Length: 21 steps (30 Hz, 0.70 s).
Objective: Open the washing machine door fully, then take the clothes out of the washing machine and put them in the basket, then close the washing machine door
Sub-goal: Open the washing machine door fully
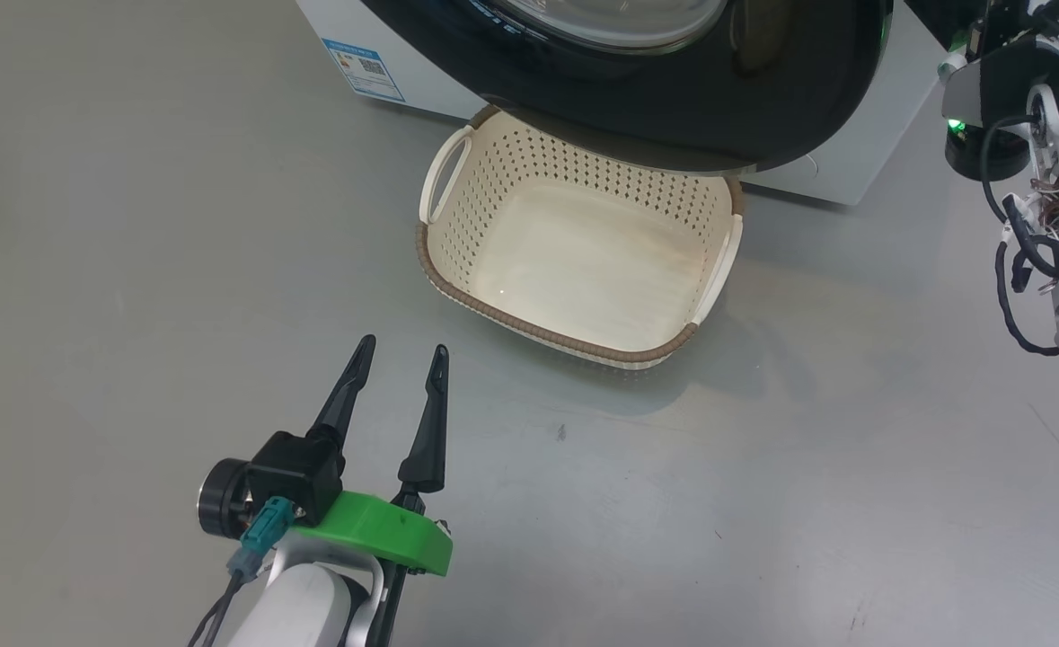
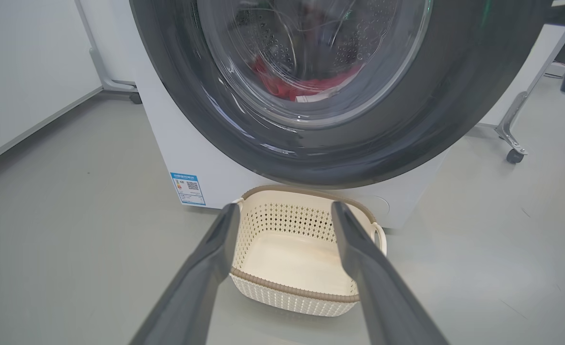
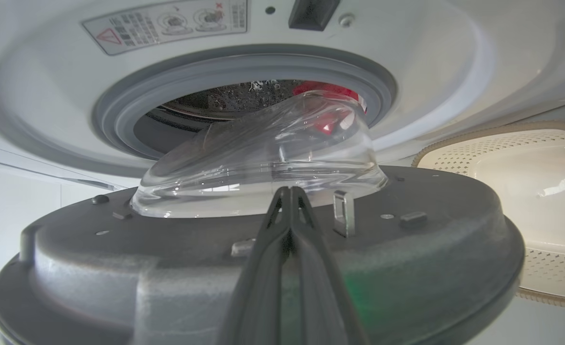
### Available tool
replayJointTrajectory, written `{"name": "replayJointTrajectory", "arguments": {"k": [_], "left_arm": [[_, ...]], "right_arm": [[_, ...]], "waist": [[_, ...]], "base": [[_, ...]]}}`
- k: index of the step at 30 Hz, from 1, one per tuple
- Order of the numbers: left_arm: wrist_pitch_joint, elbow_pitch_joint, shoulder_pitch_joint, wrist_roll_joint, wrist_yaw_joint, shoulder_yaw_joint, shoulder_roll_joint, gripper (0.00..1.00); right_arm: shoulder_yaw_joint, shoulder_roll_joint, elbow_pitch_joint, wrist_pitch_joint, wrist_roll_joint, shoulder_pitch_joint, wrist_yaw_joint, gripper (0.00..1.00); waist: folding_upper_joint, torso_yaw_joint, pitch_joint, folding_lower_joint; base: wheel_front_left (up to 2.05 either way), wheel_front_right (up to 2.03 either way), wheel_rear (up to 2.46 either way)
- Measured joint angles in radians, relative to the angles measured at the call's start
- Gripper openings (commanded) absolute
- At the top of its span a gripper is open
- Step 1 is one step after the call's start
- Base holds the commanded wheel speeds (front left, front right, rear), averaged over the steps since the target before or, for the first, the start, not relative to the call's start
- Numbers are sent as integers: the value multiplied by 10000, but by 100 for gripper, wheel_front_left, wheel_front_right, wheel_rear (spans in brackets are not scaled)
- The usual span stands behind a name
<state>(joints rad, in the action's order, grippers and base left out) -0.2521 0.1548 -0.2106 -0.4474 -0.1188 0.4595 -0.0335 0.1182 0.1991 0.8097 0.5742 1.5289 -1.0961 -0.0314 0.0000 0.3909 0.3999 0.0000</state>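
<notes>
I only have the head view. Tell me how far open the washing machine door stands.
Observer: In the right wrist view the washing machine door is ajar. A gap separates its inner face from the grey gasket.
Operator: Report the right pincer.
Observer: The right pincer is shut, with its tips at the door's inner face beside the metal latch hook. I cannot tell whether they touch.
Operator: Confirm the load.
Observer: Red clothes lie in the drum, seen through the door in the left wrist view.
</notes>
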Motion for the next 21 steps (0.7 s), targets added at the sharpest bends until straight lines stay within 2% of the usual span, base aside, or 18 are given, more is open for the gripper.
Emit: {"name": "replayJointTrajectory", "arguments": {"k": [11,14,21], "left_arm": [[0,35,15,90,0,-190,0,100],[0,35,28,92,0,-301,-2,100],[0,33,197,180,0,-589,-2,100]], "right_arm": [[-207,270,-263,-1277,-483,23,1135,0],[-12,343,-387,-1532,-844,99,1275,0],[976,853,-1112,-2654,-2571,808,1530,0]], "waist": [[0,-130,-254,0],[0,-184,-333,0],[0,-483,-595,0]], "base": [[0,0,0],[0,0,0],[0,0,0]]}}
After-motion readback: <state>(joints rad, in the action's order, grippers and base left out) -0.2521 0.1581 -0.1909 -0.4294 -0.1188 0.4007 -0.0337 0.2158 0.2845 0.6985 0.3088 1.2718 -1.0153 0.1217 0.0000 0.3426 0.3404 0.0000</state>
